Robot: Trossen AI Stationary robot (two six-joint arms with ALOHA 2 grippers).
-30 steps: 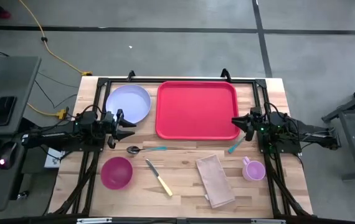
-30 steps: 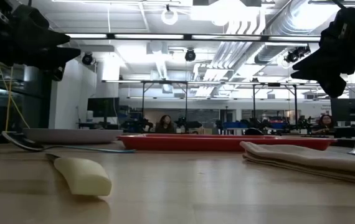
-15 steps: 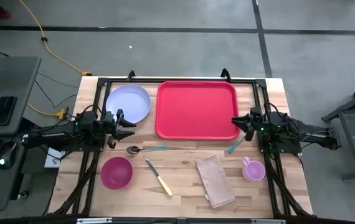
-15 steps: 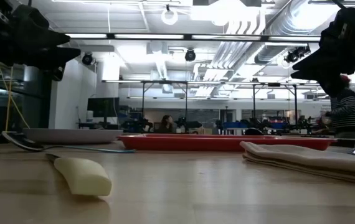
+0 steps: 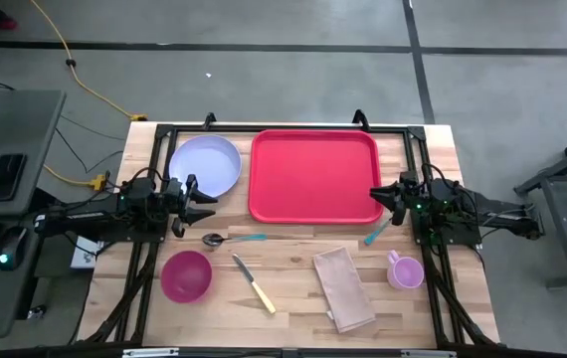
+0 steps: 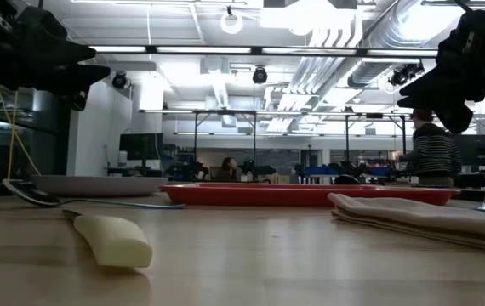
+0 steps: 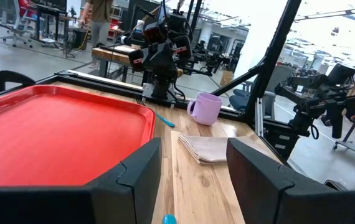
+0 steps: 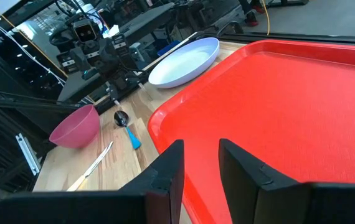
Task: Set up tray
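On the table nothing has moved in the last second: both arms sit exactly where they were, and the only change is a person in a striped top [image 6: 434,151] walking through the room behind. I take this to mean the work has not begun, or the arms are pausing before a first pick.

At the far left lies the round lavender plate [image 5: 205,164], with the left gripper [image 5: 204,205] hovering just beside its near edge, fingers half open and holding nothing. Near it are a metal spoon with a blue handle [image 5: 234,238], a pink round bowl [image 5: 185,274] and a knife with a pale yellow handle [image 5: 255,284].

The large flat red plastic tray [image 5: 314,175] lies at the far middle of the table, bare, with the plate just beside its left edge.

Further right, a folded tan cloth napkin [image 5: 343,288] lies near the front, a blue-handled utensil [image 5: 377,235] sits off the tray's near right corner, and a lavender mug [image 5: 404,270] stands to the napkin's right. The right gripper [image 5: 387,199] hangs at the tray's right edge, fingers parted a little and gripping nothing.

Every item remains to be placed on the tray.
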